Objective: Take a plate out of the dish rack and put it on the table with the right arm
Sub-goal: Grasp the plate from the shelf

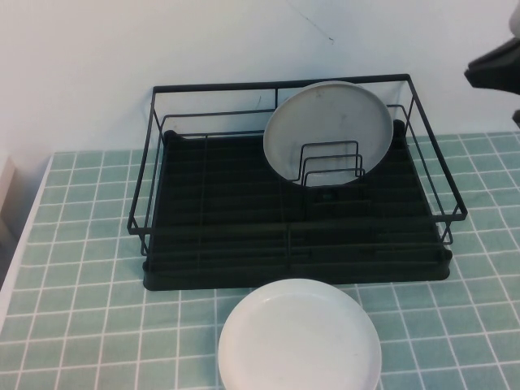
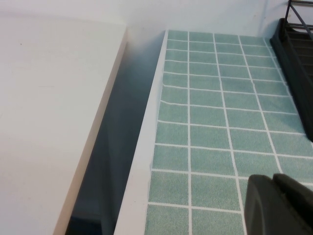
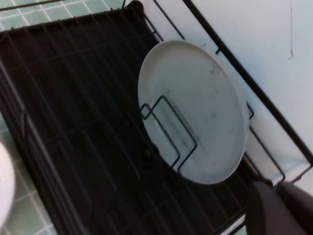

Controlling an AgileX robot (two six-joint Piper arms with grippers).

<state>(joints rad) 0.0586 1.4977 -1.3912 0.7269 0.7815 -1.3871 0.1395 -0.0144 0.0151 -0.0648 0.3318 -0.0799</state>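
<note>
The dull grey-white plate point(image 1: 328, 130) stands on edge, leaning in the upright wire dividers at the back right of the black dish rack point(image 1: 219, 236). In the right wrist view the plate point(image 3: 205, 103) shows small dark specks, with the rack point(image 3: 73, 98) below it. My right gripper point(image 1: 492, 69) hangs in the air at the far right, above and to the right of the rack, apart from the plate; its fingers point(image 3: 276, 185) are shut and empty. My left gripper point(image 2: 274, 177) is shut and empty over the green tiled table point(image 2: 210, 112), left of the rack.
A brighter white plate point(image 1: 299, 337) lies flat on the table point(image 1: 81, 268) just in front of the rack. The rack's edge point(image 2: 298, 58) and the table's white left edge point(image 2: 146, 147) show in the left wrist view. A white wall stands behind the rack.
</note>
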